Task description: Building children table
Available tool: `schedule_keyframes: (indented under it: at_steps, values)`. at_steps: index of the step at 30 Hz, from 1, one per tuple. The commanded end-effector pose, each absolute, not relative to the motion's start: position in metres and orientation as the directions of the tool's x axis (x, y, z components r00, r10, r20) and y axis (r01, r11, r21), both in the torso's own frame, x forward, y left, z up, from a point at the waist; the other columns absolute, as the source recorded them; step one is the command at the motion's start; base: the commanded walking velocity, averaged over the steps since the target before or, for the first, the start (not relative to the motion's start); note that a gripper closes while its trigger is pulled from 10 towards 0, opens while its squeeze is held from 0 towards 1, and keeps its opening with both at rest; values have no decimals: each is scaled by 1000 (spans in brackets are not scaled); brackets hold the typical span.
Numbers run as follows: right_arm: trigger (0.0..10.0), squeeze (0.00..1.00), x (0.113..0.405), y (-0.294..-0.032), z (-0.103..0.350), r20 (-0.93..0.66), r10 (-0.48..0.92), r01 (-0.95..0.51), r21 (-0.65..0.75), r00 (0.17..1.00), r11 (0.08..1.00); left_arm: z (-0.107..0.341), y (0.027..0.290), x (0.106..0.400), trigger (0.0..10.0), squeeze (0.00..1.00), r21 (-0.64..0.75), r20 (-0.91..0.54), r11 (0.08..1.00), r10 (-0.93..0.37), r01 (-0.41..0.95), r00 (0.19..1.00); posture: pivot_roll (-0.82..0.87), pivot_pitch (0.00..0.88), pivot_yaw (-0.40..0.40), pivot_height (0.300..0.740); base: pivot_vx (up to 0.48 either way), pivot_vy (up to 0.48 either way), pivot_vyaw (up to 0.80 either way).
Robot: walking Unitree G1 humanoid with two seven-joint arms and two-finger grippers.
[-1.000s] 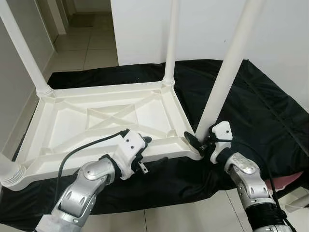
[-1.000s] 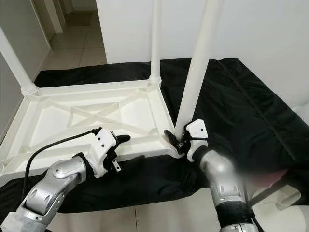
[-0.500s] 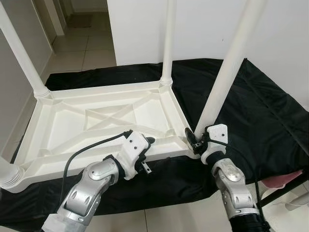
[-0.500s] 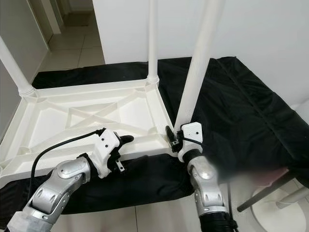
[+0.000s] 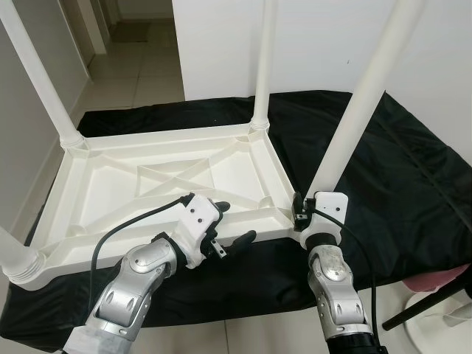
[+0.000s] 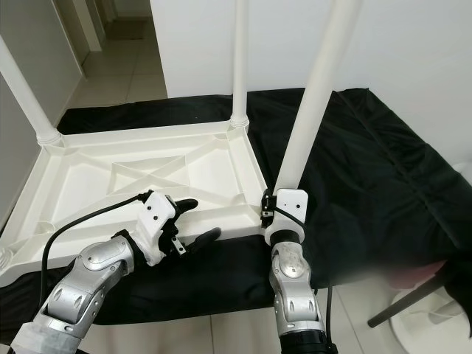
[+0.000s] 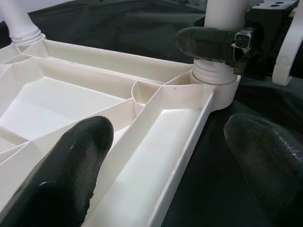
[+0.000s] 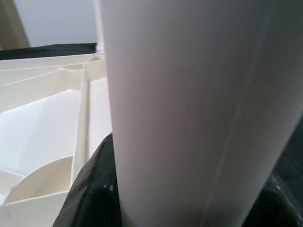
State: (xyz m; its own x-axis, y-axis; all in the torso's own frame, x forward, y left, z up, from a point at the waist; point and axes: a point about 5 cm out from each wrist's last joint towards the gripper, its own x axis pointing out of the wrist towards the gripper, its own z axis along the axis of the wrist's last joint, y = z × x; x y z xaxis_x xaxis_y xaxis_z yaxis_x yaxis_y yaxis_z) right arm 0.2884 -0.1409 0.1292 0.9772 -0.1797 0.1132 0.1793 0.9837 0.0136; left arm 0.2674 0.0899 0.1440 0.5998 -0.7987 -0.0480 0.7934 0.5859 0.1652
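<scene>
While the white plastic tabletop (image 5: 169,184) lies upside down on the black cloth (image 5: 398,169), I see its legs standing up from the corners. Near right leg (image 5: 354,110) sits in its corner socket, far right leg (image 5: 262,66) and far left leg (image 5: 37,74) likewise; near left leg (image 5: 11,254) shows just at its base.

Right gripper (image 5: 301,214) is at the foot of the near right leg, fingers clamped around it just above the socket. From the right wrist cam the leg (image 8: 199,109) is right against the lens, a black finger (image 8: 92,189) pressed on its side.

Left gripper (image 5: 232,225) is spread apart, straddling the tabletop's near rim: one finger (image 7: 61,175) inside the frame, the other finger (image 7: 267,161) outside over the cloth. Not gripping anything. Tiled floor (image 5: 140,74) beyond.
</scene>
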Motion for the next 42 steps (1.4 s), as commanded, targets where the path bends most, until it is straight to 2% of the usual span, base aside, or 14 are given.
schedule_keyframes:
  at_steps: [1, 20, 21, 26, 27, 32, 33, 35, 37, 38, 39, 40, 41, 42]
  values:
    - [10000, 0, 284, -148, 124, 75, -296, 293, 50, 952, 955, 140, 94, 270, 10000, 0, 189, -52, 647, -745, 739, 665, -87, 0, 58, 740, 0, 0, 0]
    - [10000, 0, 278, -143, 119, 67, -310, 307, 45, 948, 951, 129, 88, 257, 10000, 0, 147, -57, 562, -817, 814, 575, -98, 0, 80, 740, 0, 0, 0]
    - [10000, 1000, 278, -142, 120, 79, -288, 284, 57, 954, 957, 129, 87, 256, 10000, 0, 139, -58, 559, -820, 817, 570, -101, 0, 82, 740, 0, 0, 0]
    - [10000, 1000, 275, -145, 128, 134, -209, 204, 49, 969, 978, 128, 86, 254, 10000, 282, 122, -61, 549, -827, 827, 558, -102, 0, 86, 740, 0, 0, 0]
    - [10000, 0, 274, -147, 129, 143, -187, 181, 55, 972, 982, 128, 86, 253, 10000, 1000, 106, -64, 542, -833, 834, 549, -102, 0, 86, 740, 0, 0, 0]
    - [10000, 0, 271, -149, 132, 169, -80, 74, 40, 982, 996, 128, 87, 254, 10000, 1000, 129, -72, 543, -829, 830, 554, -107, 0, 90, 740, 0, 0, 0]
    - [10000, 0, 271, -149, 131, 169, -22, 17, 26, 985, 999, 129, 87, 254, 10000, 0, 129, -69, 538, -833, 833, 549, -112, 0, 97, 740, 0, 0, 0]
    - [10000, 0, 271, -149, 131, 168, 16, -20, 19, 986, 1000, 129, 87, 254, 10000, 0, 125, -67, 534, -837, 836, 544, -112, 0, 97, 740, 0, 0, 0]
    - [10000, 0, 272, -151, 130, 169, 71, -70, -12, 983, 998, 129, 86, 253, 8078, 0, 111, -69, 518, -847, 848, 527, -115, 0, 101, 740, 0, 0, 0]
    - [10000, 0, 273, -152, 131, 175, 114, -107, -51, 978, 993, 129, 86, 252, 275, 0, 107, -68, 505, -856, 856, 513, -116, 0, 103, 740, 0, 0, 0]
    - [10000, 0, 275, -155, 131, 173, 169, -156, -87, 970, 984, 130, 86, 251, 0, 0, 100, -71, 498, -860, 861, 506, -116, 0, 107, 740, 0, 0, 0]
    - [10000, 0, 275, -155, 131, 173, 169, -156, -87, 970, 984, 130, 86, 251, 0, 0, 100, -71, 498, -860, 861, 506, -116, 0, 107, 740, 0, 0, 0]
    - [10000, 0, 277, -157, 132, 173, 212, -193, -122, 962, 974, 129, 85, 250, 2941, 0, 94, -80, 488, -865, 868, 495, -115, 0, 112, 740, 0, 0, 0]
    - [10000, 0, 279, -159, 131, 163, 242, -221, -135, 957, 966, 129, 85, 249, 10000, 0, 89, -88, 482, -868, 871, 489, -115, 0, 112, 740, 0, 0, 0]
